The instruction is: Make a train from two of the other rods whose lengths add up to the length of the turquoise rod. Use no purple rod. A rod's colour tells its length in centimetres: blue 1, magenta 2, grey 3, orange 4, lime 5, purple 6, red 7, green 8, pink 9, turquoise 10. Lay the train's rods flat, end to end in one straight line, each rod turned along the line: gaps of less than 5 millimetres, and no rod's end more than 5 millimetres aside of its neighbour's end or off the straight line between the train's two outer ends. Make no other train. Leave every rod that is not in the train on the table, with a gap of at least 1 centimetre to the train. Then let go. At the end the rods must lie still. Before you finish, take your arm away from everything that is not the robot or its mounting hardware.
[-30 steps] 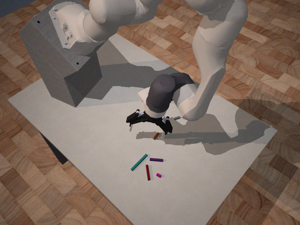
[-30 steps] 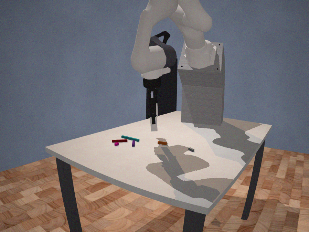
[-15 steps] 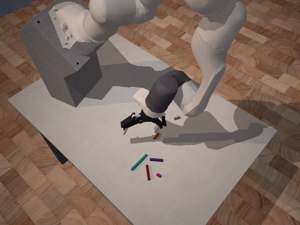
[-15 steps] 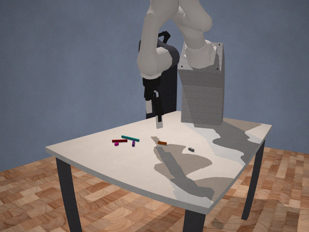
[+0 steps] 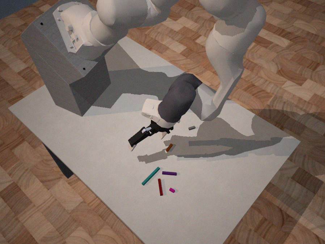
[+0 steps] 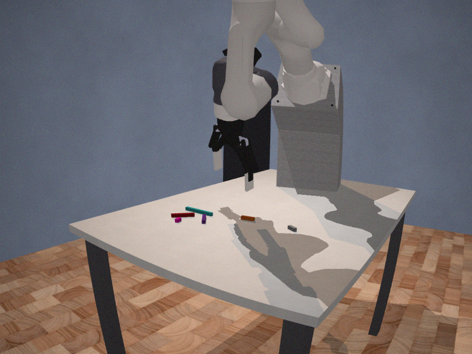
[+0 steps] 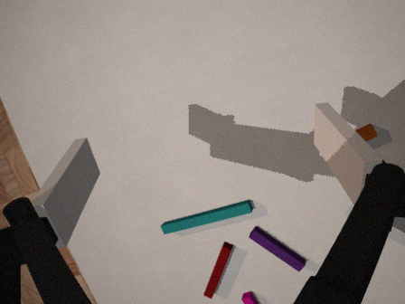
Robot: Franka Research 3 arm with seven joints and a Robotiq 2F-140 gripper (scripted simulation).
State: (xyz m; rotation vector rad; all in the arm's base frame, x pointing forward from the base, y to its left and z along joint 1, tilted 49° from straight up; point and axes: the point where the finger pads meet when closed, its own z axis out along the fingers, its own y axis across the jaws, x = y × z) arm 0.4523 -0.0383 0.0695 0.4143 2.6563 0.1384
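My claw (image 5: 147, 141) (image 6: 233, 179) (image 7: 202, 139): one, spread, nothing pinched.
Grey rod (image 5: 191, 127) (image 6: 291, 228): one, on the table beyond the orange; light, stiff, I judge; grip mid-sides.
Orange (image 5: 169, 147) (image 6: 247, 218) (image 7: 366, 132), turquoise (image 5: 150, 176) (image 6: 198, 211) (image 7: 207, 217), purple (image 5: 169, 173) (image 6: 204, 219) (image 7: 277, 249), magenta (image 5: 172, 190) (image 6: 177, 219) (image 7: 249, 298): one each.
Red rod (image 5: 160, 186) (image 6: 183, 215) (image 7: 219, 270): one, beside turquoise; likewise rigid.

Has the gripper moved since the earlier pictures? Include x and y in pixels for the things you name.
Yes. Judged against the orange rod (image 5: 169, 147) (image 6: 247, 218) (image 7: 366, 132) in the exterior view, the gripper (image 5: 149, 139) (image 6: 233, 179) (image 7: 202, 139) sat left of it, and it has turned in place, its nearer fingertip now almost above it.
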